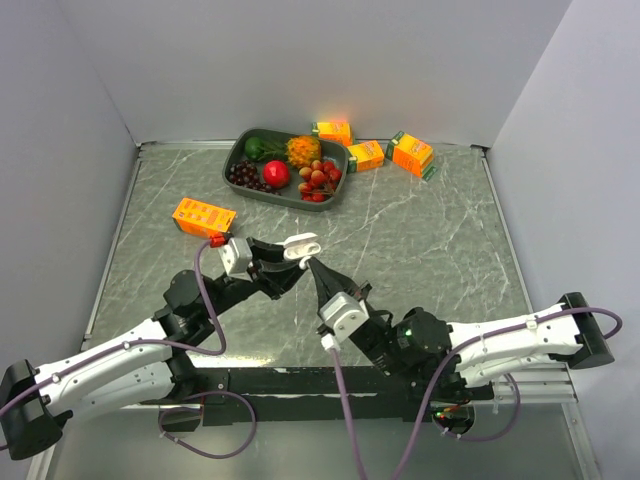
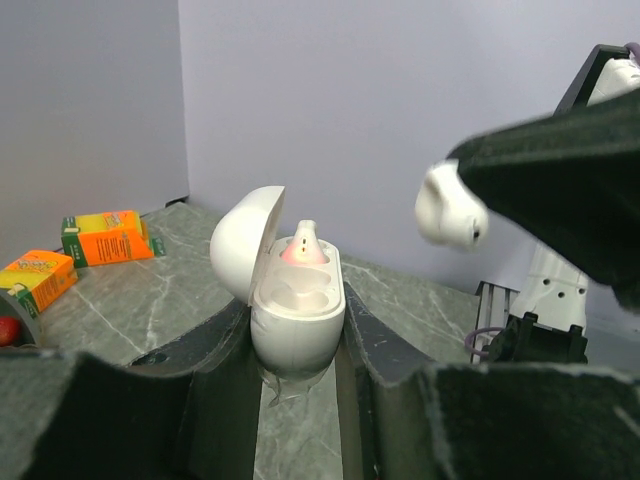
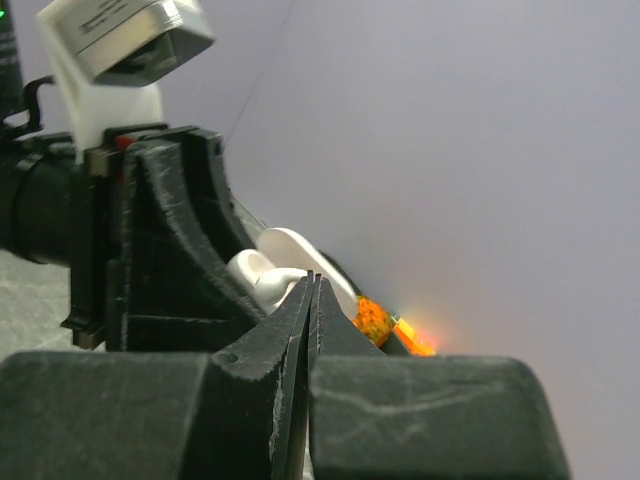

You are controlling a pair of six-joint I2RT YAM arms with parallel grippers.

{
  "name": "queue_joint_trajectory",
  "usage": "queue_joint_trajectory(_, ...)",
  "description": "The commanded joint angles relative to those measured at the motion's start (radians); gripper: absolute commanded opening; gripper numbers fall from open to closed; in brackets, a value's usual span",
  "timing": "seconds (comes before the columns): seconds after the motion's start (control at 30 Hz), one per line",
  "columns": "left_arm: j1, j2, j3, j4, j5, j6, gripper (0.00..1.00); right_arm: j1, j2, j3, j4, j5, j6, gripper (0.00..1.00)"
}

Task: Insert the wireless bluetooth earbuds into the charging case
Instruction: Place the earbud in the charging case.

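Note:
My left gripper [image 2: 296, 340] is shut on the lower body of the white charging case [image 2: 297, 315], holding it upright above the table with its lid [image 2: 245, 245] swung open to the left. One white earbud [image 2: 304, 243] sits in the far slot; the near slot is empty. My right gripper [image 2: 470, 165] is shut on a second earbud [image 2: 450, 205], which hangs to the right of the case and a little above it. From the top, the case [image 1: 301, 246] and the right gripper [image 1: 318, 268] are close together. In the right wrist view, the earbud [image 3: 275, 285] pokes out at the pinched fingertips [image 3: 300, 300].
A dark tray [image 1: 240, 150] of fruit stands at the back centre. Orange cartons lie nearby: one at the left [image 1: 204, 215] and three beside the tray [image 1: 334, 131] [image 1: 366, 155] [image 1: 412, 153]. Grey walls enclose the marble table on three sides.

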Motion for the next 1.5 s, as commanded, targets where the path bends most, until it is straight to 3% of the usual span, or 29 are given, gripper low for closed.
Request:
queue_joint_trajectory(0.0, 0.005, 0.011, 0.052, 0.001, 0.020, -0.035, 0.01, 0.009, 0.030, 0.041, 0.062, -0.006, -0.017, 0.00)
queue_joint_trajectory(0.43, 0.003, -0.006, 0.037, -0.016, 0.023, -0.048, 0.01, -0.015, 0.102, 0.078, 0.127, 0.029, -0.077, 0.00)
queue_joint_trajectory(1.47, 0.003, -0.012, 0.046, -0.020, 0.042, -0.086, 0.01, -0.093, 0.102, 0.087, -0.048, 0.017, 0.049, 0.00)
